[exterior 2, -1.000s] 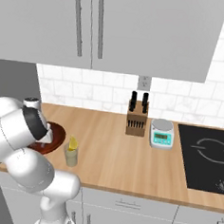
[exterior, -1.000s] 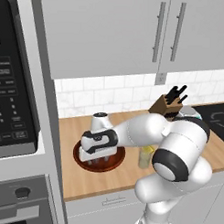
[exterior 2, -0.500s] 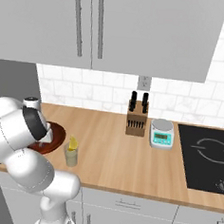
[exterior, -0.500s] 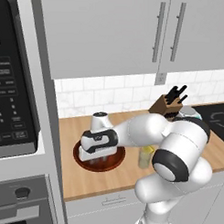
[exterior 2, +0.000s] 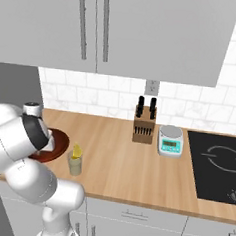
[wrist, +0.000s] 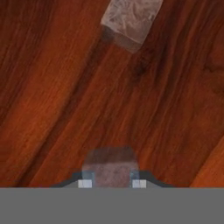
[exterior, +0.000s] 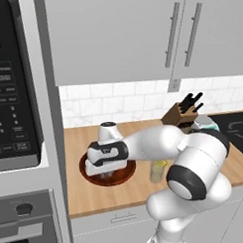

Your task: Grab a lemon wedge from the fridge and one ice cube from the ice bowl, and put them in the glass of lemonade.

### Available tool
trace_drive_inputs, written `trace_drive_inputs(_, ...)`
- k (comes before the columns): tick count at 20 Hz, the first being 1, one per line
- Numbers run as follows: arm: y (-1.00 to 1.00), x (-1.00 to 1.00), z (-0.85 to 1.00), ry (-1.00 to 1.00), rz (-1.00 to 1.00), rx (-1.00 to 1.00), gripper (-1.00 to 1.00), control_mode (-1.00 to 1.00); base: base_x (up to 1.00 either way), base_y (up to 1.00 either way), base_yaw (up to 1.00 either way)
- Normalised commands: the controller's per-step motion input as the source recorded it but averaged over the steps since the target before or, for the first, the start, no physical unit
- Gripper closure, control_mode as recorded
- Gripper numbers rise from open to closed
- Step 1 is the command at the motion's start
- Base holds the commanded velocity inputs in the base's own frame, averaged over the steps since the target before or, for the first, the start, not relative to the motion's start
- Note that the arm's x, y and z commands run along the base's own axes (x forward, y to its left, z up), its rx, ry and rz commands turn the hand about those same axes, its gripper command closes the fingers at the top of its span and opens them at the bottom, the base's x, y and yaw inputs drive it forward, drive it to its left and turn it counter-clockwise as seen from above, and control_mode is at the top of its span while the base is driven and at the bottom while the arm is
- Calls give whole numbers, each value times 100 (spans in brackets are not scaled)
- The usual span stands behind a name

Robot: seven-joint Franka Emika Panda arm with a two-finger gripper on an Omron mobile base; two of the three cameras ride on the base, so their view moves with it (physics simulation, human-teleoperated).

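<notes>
On the table point(exterior 2: 121, 160), ice bowl point(exterior: 126, 177) sits near the front edge, bare wood around it. Glass of lemonade point(exterior 2: 75, 163) just beside the bowl, lemon wedge point(exterior 2: 76, 151) on top. Claw point(wrist: 113, 183) clamped on an ice cube point(wrist: 113, 168); second cube point(wrist: 131, 19) well apart.

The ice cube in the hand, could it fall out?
Maybe. The hand is shut on an ice cube down in the bowl, and ice is slippery, so it might slip out on the lift. The glass beside the bowl is small, with a lemon wedge already in it, so the cube could miss.
</notes>
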Motion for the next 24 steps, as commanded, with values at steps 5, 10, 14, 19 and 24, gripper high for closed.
trace_drive_inputs(5,-1,0,17,-1,0,4,100,-100,0,0,0)
trace_drive_inputs(10,-11,0,24,-3,0,8,100,-100,0,0,0)
trace_drive_inputs(14,-4,6,13,0,0,2,100,-100,0,0,0)
trace_drive_inputs(19,-1,-30,57,0,0,-9,100,-100,0,0,0)
trace_drive_inputs(24,0,-31,99,8,0,-27,100,-100,0,0,0)
